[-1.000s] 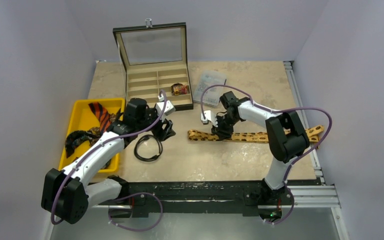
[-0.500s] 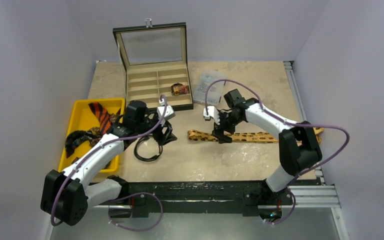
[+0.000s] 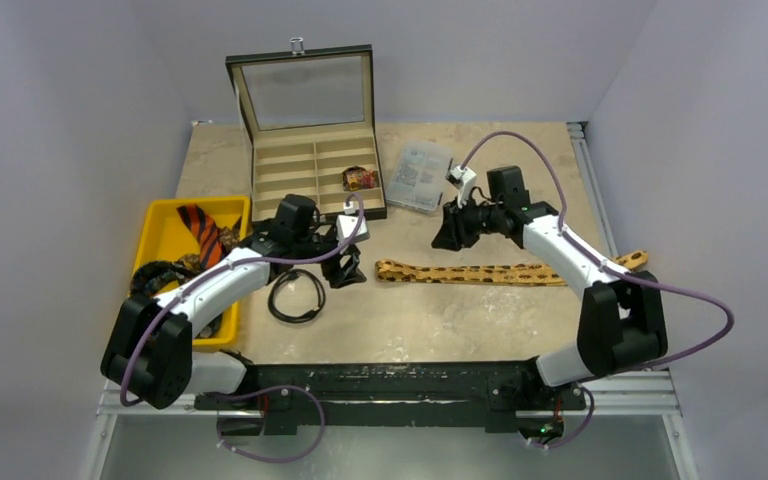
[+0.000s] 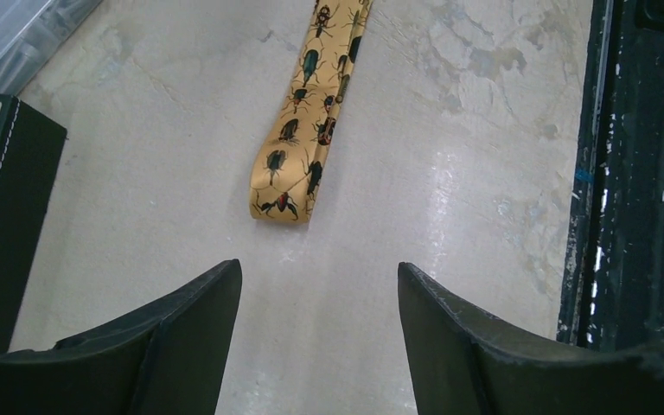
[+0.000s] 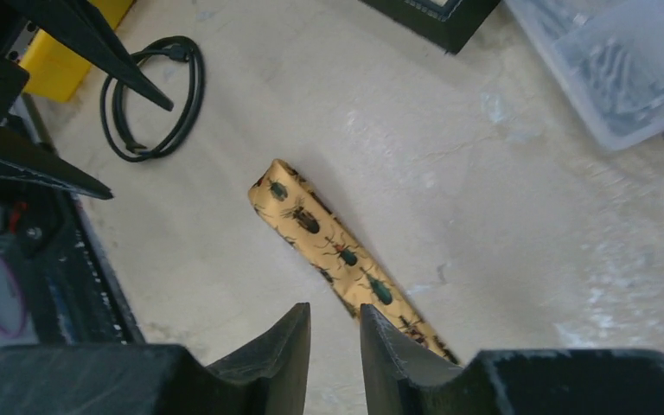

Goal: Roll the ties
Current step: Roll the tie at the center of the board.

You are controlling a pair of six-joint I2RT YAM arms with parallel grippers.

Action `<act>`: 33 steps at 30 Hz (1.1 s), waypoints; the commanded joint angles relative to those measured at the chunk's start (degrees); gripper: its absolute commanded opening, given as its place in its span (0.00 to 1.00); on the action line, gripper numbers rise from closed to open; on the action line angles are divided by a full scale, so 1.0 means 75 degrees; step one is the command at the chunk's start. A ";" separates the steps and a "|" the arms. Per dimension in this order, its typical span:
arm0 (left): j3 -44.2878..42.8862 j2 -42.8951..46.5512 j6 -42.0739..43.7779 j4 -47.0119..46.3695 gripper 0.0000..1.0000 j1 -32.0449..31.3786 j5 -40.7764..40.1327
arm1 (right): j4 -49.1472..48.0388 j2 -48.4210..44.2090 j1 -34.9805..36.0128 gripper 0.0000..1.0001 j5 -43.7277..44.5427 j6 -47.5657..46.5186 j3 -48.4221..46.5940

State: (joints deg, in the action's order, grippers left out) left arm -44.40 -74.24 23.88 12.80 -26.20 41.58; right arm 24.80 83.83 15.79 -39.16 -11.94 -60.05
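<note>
One tie, the tan-gold tie, lies flat right of centre in the overhead view, its left end folded over once (barely a first turn). A second ago the right gripper sat on it. Now it has lifted toward the upper middle, near the clear plastic box, jaws almost together and empty. The left gripper hovers wide open just left of the fold. Rolling looks paused, probably for a regrip. More ties wait in the yellow tray.

Overhead wide, wrists close, seemingly sharing tie
</note>
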 commanded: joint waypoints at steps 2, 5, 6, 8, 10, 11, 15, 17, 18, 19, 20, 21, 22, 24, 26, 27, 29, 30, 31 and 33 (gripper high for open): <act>-0.0458 -0.0446 0.0466 -0.0683 0.65 -0.0189 0.0335 | -0.1858 0.0150 0.0212 0.23 -0.0781 0.3022 0.0841; -0.0222 -0.0474 0.0688 -0.0950 0.65 -0.0204 0.0627 | -0.2098 0.0468 0.0273 0.16 -0.0764 0.3207 0.1041; -0.0037 -0.0458 0.0584 -0.1290 0.65 -0.0196 0.0704 | -0.2089 0.0610 0.0289 0.15 -0.0758 0.3189 0.1031; 0.0297 -0.0441 0.0028 -0.2270 0.65 -0.0200 0.0794 | -0.2000 0.0865 0.0296 0.14 -0.0719 0.3049 0.0920; 0.0560 -0.0441 -0.0422 -0.3001 0.66 -0.0215 0.0849 | -0.1705 0.1119 0.0294 0.16 -0.0610 0.2607 0.0660; 0.0708 -0.0445 -0.0489 -0.3254 0.67 -0.0248 0.0855 | -0.1587 0.1270 0.0273 0.17 -0.0655 0.2449 0.0503; 0.0894 -0.0586 -0.0302 -0.3540 0.70 -0.0303 0.0612 | -0.0491 0.1719 0.0179 0.21 -0.0525 0.1281 -0.0270; 0.0889 -0.0787 -0.0114 -0.3609 0.71 -0.0298 0.0462 | -0.0402 0.1725 0.0180 0.23 -0.0449 0.1134 -0.0313; 0.0898 -0.0902 0.0020 -0.3691 0.71 -0.0302 0.0481 | -0.0320 0.1720 0.0190 0.23 -0.0477 0.1071 -0.0318; 0.0913 -0.1019 0.0076 -0.3823 0.71 -0.0300 0.0503 | -0.0319 0.1698 0.0191 0.23 -0.0542 0.1085 -0.0285; 0.0916 -0.1181 0.0061 -0.3973 0.71 -0.0304 0.0488 | -0.0422 0.1640 0.0191 0.23 -0.0581 0.1188 -0.0219; 0.0925 -0.1323 0.0007 -0.4111 0.71 -0.0303 0.0475 | -0.0573 0.1589 0.0206 0.23 -0.0659 0.1365 -0.0116; 0.0945 -0.1449 -0.0033 -0.4247 0.71 -0.0304 0.0463 | -0.0748 0.1508 0.0247 0.23 -0.0739 0.1498 -0.0025; 0.0960 -0.1697 -0.0037 -0.4402 0.71 -0.0311 0.0509 | -0.0949 0.1466 0.0365 0.23 -0.0876 0.1984 0.0091; 0.0963 -0.1824 0.0069 -0.4483 0.71 -0.0315 0.0526 | -0.1047 0.1472 0.0545 0.23 -0.0953 0.2121 0.0170; 0.0949 -0.1872 0.0119 -0.4507 0.71 -0.0305 0.0526 | -0.1049 0.1497 0.0634 0.23 -0.0955 0.2105 0.0178; 0.0871 -0.2036 0.0222 -0.4563 0.70 -0.0303 0.0552 | -0.1118 0.1631 0.0806 0.23 -0.0964 0.2097 0.0161; 0.0821 -0.2154 0.0199 -0.4611 0.68 -0.0298 0.0613 | -0.1159 0.1736 0.0832 0.22 -0.0966 0.2132 0.0125; 0.0761 -0.2278 0.0198 -0.4618 0.66 -0.0302 0.0695 | -0.1194 0.1868 0.0856 0.22 -0.0972 0.2182 0.0071; 0.0594 -0.2466 0.0159 -0.4537 0.60 -0.0321 0.0798 | -0.1274 0.2089 0.0907 0.22 -0.0997 0.2260 -0.0051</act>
State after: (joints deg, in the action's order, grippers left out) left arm -37.69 -90.45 23.62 -18.04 -28.27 44.51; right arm 18.02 97.47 21.85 -44.75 3.11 -58.89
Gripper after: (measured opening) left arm 0.634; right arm 0.224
